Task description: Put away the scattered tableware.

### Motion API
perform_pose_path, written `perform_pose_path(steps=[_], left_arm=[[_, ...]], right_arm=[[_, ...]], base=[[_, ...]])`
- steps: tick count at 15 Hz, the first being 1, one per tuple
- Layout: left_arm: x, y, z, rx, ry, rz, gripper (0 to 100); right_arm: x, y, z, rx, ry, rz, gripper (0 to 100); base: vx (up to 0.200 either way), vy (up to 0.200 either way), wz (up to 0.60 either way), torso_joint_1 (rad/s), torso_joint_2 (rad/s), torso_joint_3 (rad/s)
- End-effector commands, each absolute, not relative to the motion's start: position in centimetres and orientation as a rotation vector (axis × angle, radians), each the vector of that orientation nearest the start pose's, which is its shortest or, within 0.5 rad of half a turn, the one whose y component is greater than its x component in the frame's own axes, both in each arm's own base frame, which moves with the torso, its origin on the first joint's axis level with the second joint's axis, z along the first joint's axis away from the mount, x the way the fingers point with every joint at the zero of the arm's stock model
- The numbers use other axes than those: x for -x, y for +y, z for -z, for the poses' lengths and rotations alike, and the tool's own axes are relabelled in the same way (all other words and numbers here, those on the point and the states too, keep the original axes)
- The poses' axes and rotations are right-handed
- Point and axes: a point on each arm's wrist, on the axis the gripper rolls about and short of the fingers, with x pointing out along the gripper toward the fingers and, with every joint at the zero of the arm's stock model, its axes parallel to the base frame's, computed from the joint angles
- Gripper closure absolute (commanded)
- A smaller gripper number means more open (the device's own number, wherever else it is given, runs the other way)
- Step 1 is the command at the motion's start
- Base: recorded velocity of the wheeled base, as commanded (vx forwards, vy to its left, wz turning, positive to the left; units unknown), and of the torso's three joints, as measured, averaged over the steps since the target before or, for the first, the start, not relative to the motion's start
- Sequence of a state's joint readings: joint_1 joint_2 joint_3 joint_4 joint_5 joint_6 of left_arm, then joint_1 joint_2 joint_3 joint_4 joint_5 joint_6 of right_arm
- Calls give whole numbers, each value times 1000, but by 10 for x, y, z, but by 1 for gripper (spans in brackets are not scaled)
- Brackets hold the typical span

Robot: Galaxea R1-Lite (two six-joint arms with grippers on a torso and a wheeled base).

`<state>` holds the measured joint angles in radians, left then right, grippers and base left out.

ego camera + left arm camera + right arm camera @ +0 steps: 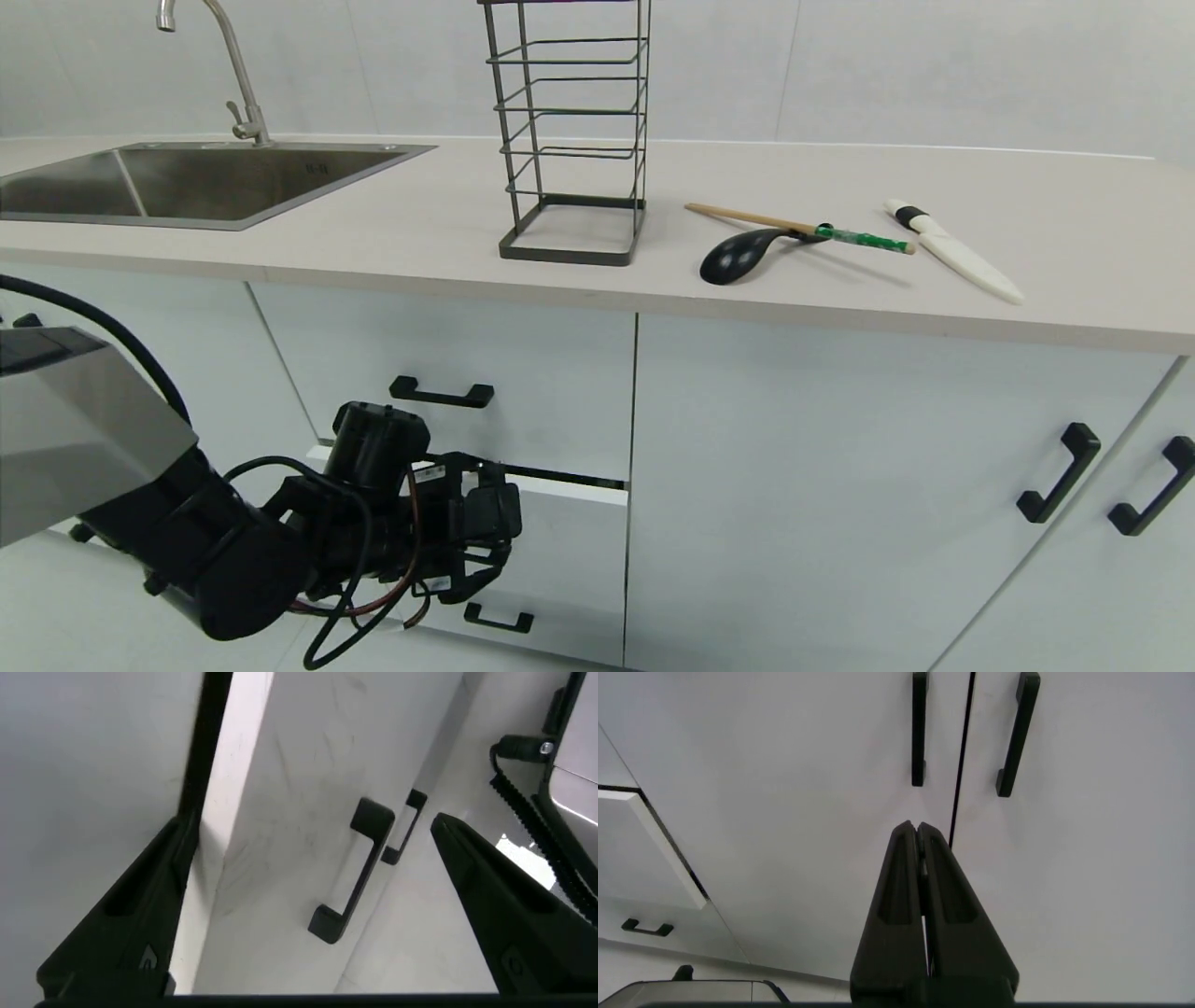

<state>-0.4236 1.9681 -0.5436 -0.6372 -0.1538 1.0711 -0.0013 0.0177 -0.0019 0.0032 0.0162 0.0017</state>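
On the counter lie a black spoon [742, 257], a wooden stick with a green end [803, 227] resting across the spoon's handle, and a white knife [952, 250] with a black band. My left gripper [495, 551] hangs low in front of the drawers and is open. In the left wrist view its fingers [121, 915] stand wide apart [313, 826], with a black drawer handle [350, 873] beyond the gap, untouched. The lower drawer [569, 551] stands slightly pulled out. My right gripper [920, 835] is shut on nothing and faces white cabinet doors.
A tall wire rack [574, 131] stands mid-counter, left of the tableware. A steel sink [187, 182] with a faucet [233, 70] is at the far left. Black handles mark the upper drawer [441, 393], lower drawer [499, 618] and right cabinet doors [1058, 471].
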Motion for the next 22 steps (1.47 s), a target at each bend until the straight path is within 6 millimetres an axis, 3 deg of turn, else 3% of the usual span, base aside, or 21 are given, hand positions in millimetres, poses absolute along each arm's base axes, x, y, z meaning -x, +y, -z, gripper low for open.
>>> perform_pose_path(steps=[1,3,6,13,19,22], left_arm=[[-231,-110,-41,-1089,484,962,0],[-214,-103,-56,-1091,443,945,0],[-208,-104,-69,-1092,389,936,0],[-171,-113,-58,-1122,400,1075,0],[-127,-86,-58,-1112,418,1090,0],[-122,-83,-63,-1096,391,1071,0]], right_arm=[[22,0,-76,-2,20,-15,100],[22,0,-76,-2,18,-15,100],[22,0,-76,-2,20,-15,100],[22,0,-76,-2,20,-15,100],[22,0,-76,-2,20,-15,100],[22,0,-76,0,18,-15,100]], base=[[0,0,0,0,0,0],[0,0,0,0,0,0],[0,0,0,0,0,0],[0,0,0,0,0,0],[0,0,0,0,0,0],[0,0,0,0,0,0]])
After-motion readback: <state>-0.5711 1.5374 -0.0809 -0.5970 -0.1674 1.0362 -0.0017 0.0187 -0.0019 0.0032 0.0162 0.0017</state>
